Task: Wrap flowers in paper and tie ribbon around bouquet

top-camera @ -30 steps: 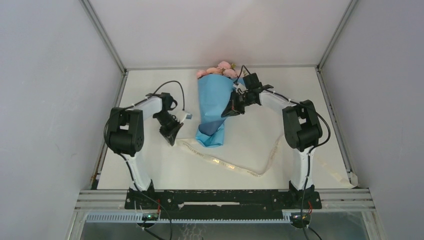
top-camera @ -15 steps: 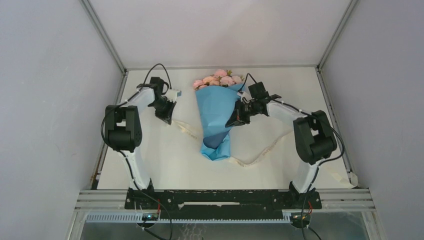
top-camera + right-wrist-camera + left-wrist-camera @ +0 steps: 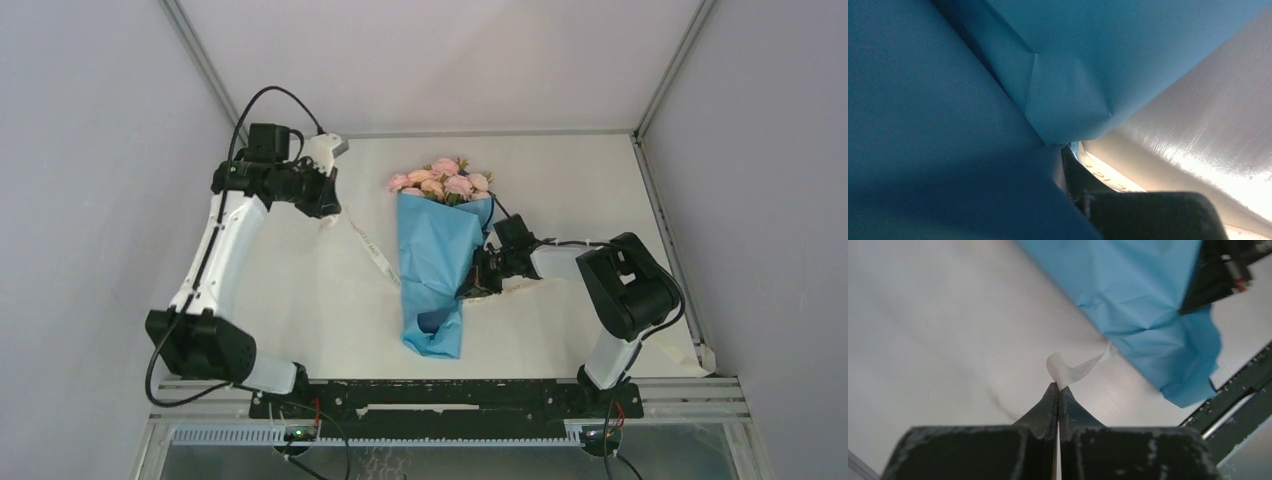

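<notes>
Since the bench carries a wrapped bouquet at its middle, flowers at the far end, I judge the wrapping done and the tying in hand. The ribbon runs from the cone up to my left pincer, pressed together on its end. The right pincer seems to pinch the paper at its right edge. Next, the ribbon must cross over the cone. Only the left wrist view shows the curled ribbon tip; the right wrist and top external views show lettering on the ribbon.
</notes>
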Controlling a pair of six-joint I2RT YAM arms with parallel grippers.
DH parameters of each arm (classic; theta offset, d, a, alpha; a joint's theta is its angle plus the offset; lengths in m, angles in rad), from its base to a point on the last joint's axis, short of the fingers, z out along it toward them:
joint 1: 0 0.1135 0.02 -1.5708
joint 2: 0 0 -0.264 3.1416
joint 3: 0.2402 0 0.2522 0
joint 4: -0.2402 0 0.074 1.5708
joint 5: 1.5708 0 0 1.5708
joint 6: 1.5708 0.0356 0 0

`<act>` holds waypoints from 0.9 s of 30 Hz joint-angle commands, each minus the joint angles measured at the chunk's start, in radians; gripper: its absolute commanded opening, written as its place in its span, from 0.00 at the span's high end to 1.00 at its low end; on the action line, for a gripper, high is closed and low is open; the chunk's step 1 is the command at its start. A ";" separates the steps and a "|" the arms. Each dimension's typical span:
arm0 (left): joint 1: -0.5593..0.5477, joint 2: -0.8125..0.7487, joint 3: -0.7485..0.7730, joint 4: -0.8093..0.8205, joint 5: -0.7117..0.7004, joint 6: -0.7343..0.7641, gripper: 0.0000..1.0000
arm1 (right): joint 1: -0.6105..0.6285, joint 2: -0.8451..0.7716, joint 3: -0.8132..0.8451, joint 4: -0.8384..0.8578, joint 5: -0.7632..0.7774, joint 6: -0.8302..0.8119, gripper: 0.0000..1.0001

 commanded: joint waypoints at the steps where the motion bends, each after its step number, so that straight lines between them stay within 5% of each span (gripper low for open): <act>1: -0.174 -0.034 0.041 -0.081 0.114 0.040 1.00 | 0.026 0.003 -0.025 0.100 0.060 0.041 0.98; 6: -0.408 0.149 0.040 0.098 0.135 -0.106 1.00 | 0.034 -0.036 -0.028 0.069 0.117 0.031 0.80; 12: -0.519 0.525 0.138 0.145 0.174 -0.238 1.00 | 0.025 -0.138 -0.037 0.049 0.158 0.054 0.64; 18: -0.557 0.666 0.138 0.222 0.143 -0.288 1.00 | 0.024 -0.247 -0.080 0.058 0.189 0.117 0.62; 24: -0.560 0.721 0.136 0.233 0.116 -0.288 1.00 | 0.092 -0.488 -0.087 -0.138 0.465 0.036 0.61; 27: -0.560 0.721 0.114 0.241 0.142 -0.287 1.00 | 0.189 -0.567 -0.087 -0.046 0.417 -0.098 0.73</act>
